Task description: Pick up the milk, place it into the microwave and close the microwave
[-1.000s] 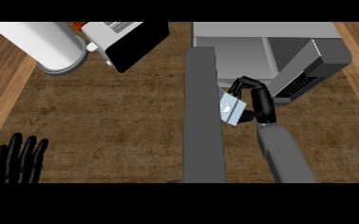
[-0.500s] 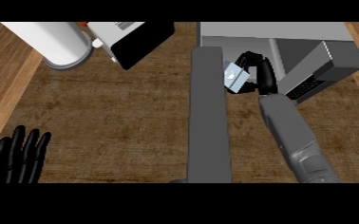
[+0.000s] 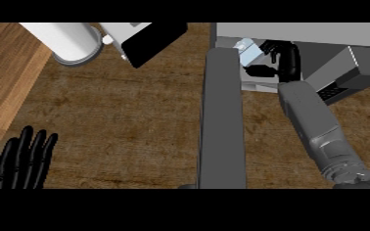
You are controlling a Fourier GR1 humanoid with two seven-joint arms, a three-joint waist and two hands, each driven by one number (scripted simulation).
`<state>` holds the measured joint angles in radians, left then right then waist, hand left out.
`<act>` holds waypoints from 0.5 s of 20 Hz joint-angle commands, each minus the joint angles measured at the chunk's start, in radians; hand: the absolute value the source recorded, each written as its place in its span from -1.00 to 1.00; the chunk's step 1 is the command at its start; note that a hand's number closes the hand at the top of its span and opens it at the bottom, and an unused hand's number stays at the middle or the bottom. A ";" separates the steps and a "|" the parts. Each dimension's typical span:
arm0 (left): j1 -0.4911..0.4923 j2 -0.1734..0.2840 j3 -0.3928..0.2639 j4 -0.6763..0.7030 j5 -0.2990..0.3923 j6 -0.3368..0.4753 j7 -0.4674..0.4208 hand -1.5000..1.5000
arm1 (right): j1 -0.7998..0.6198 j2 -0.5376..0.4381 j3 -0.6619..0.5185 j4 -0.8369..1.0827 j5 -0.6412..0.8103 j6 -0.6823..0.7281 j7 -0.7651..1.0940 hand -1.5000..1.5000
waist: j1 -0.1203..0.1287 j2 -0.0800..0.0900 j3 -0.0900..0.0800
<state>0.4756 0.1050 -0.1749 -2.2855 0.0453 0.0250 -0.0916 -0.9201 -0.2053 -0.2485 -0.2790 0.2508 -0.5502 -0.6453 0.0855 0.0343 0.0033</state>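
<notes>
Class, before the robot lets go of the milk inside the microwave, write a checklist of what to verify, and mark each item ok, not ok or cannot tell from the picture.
1. Microwave door open, clear of the opening: ok.
2. Milk held by the right robot hand, fingers curled round it: ok.
3. Milk past the front edge of the microwave: ok, it sits at the opening, just inside.
4. Milk resting on the microwave floor: cannot tell, the hand hides its base.
5. Milk upright: cannot tell.
6. Left robot hand out of the way, open at the lower left edge: ok.
</notes>
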 commanded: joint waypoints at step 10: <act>0.009 0.031 0.000 -0.009 -0.028 -0.024 0.004 -1.00 | -0.132 -0.009 0.117 0.181 0.158 -0.026 0.058 -1.00 | 0.034 0.006 0.000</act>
<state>0.4660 0.1229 -0.1703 -2.2736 0.0173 0.0169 -0.0865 -1.0250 -0.2166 -0.1558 -0.1336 0.3799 -0.5972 -0.5999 0.1127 0.0419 0.0033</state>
